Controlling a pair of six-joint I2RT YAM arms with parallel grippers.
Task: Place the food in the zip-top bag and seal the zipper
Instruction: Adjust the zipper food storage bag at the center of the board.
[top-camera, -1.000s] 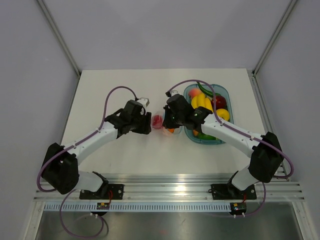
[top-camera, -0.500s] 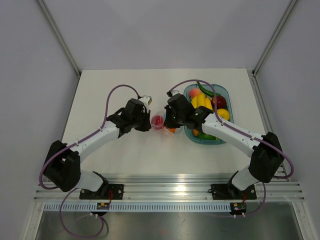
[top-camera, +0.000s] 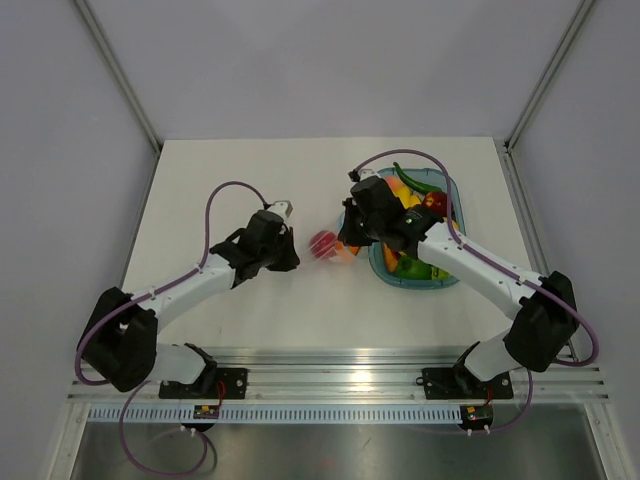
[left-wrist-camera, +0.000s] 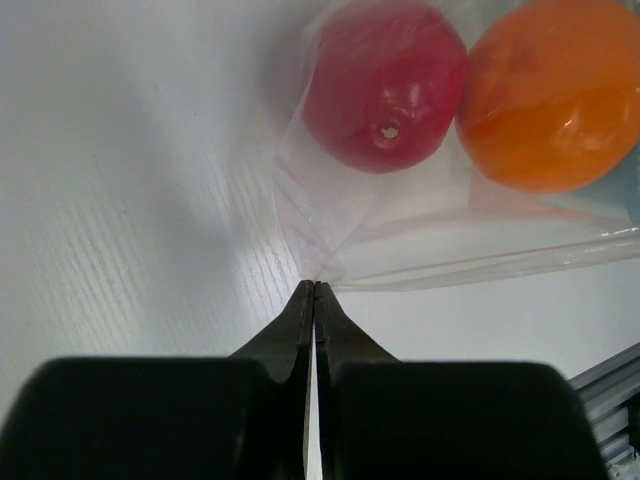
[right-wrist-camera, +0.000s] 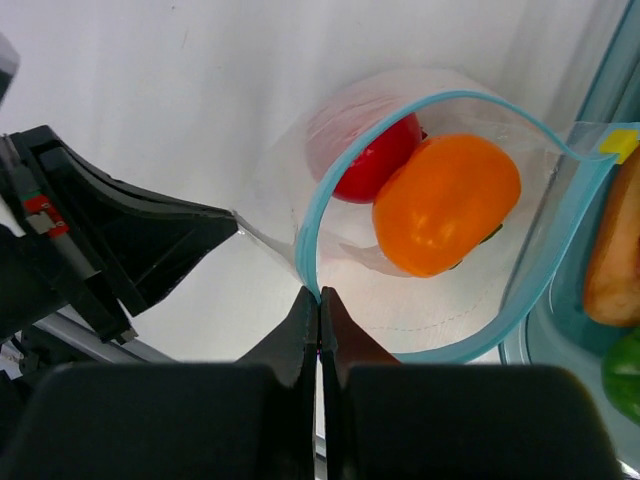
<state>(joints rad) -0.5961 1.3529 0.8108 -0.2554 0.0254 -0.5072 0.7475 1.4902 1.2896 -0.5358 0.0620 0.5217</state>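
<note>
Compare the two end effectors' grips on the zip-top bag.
The left end effector pinches a clear film corner of the zip-top bag; the right end effector pinches its blue zipper at the open mouth. The left wrist view shows the red fruit and orange fruit through the film; the right wrist view looks into the mouth at them. Both are shut on the bag.

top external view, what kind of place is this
Likely a robotics lab test cell: white table boxed in by grey panels, robot arms bolted to an aluminium rail, and a tray of toy produce.
</note>
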